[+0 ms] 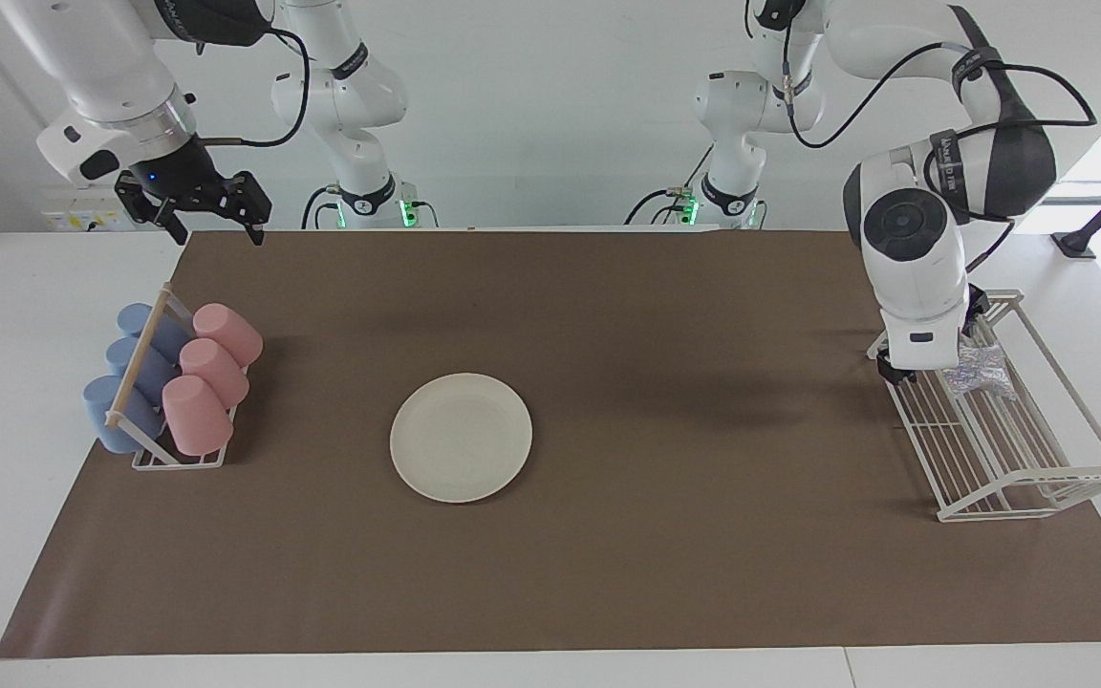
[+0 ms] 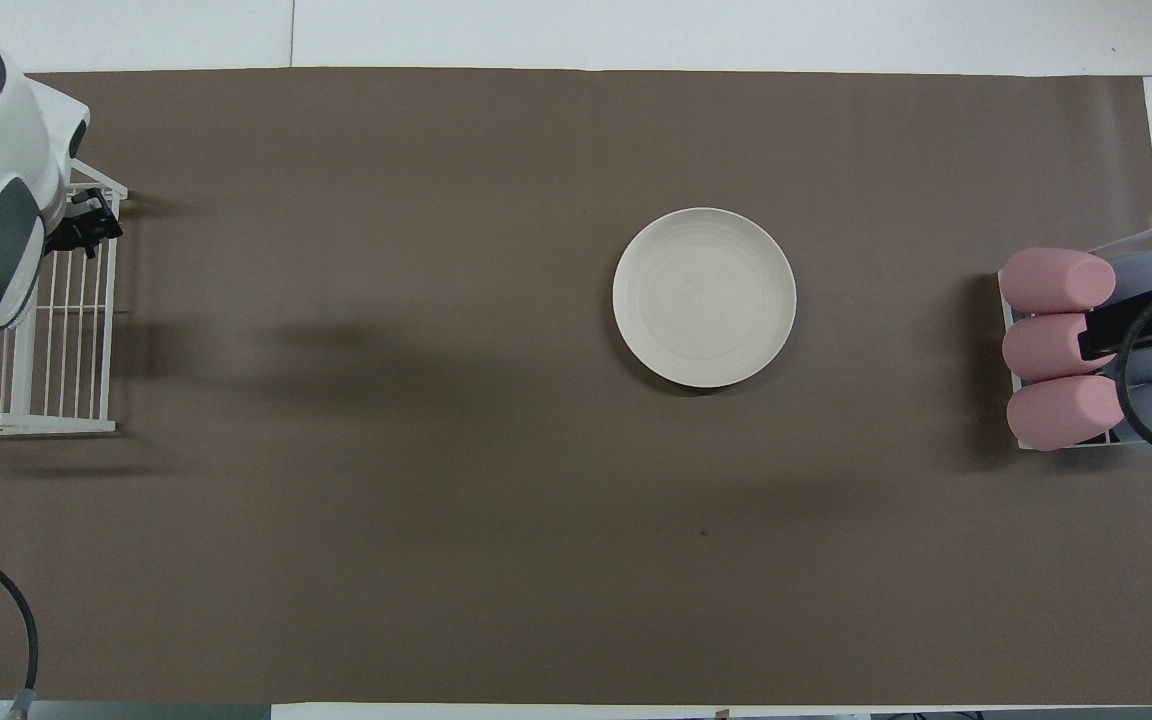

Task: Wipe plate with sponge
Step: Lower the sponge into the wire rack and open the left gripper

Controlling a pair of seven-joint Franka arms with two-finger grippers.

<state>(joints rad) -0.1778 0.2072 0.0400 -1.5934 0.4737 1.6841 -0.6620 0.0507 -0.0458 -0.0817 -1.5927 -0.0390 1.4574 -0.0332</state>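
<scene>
Left end effector (image 1: 933, 368) is bent down into wire rack (image 1: 1019, 449) by sponge (image 1: 981, 371), finger state can't be told; right end effector (image 1: 211, 222) is held raised w/ fingers apart; plate (image 1: 461, 437) is set mid-tabletop.

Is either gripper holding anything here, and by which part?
Right gripper holds nothing. Left gripper is down at the sponge in the wire rack; a hold cannot be told.

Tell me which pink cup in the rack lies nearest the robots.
The pink cup at the rack's robot-side end; the other two pink cups lie farther from the robots.
</scene>
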